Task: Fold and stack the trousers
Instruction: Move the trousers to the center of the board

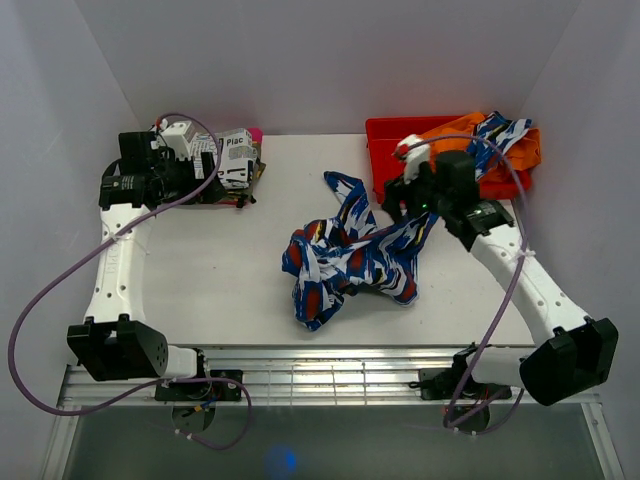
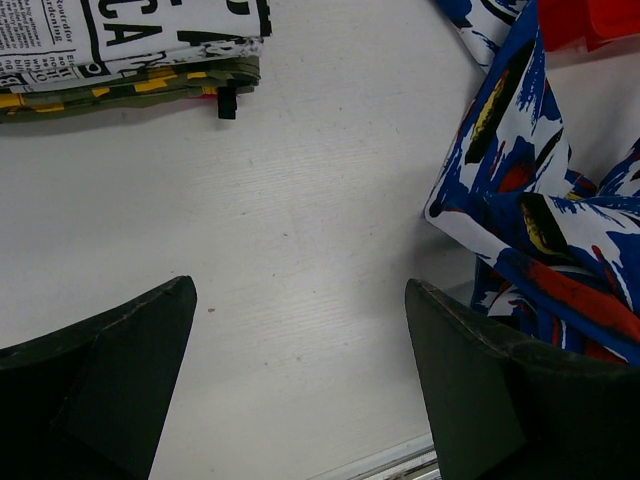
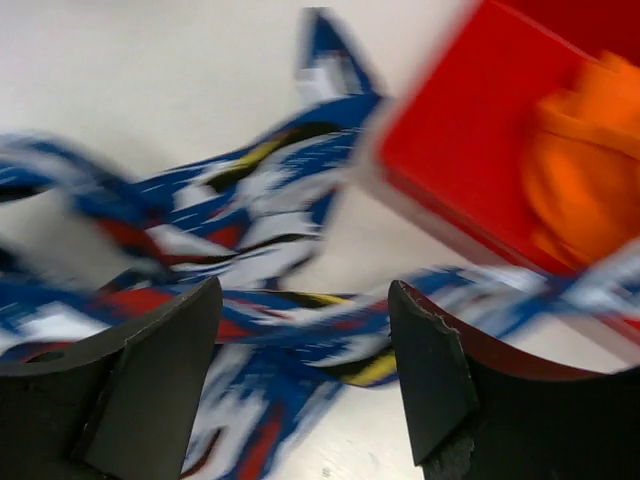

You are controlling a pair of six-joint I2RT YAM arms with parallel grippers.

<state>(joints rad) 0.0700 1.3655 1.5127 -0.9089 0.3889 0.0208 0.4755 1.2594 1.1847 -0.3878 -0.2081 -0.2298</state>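
Trousers lie crumpled at the centre of the table, one strip reaching toward 2 o'clock. My right claw hangs over that strip, fingers spread wide and closed on nothing. Its own blurred view shows this. My left claw, at 10 o'clock, gapes empty too. Farther back sit the newsprint cloth and the red bin.

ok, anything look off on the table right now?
Trousers lie in a crumpled heap mid-table, one end reaching toward the red bin. Orange cloth and a second blue-patterned piece spill over the bin's rim. Folded stack at far left looks tidy. Right wrist view is blurred.
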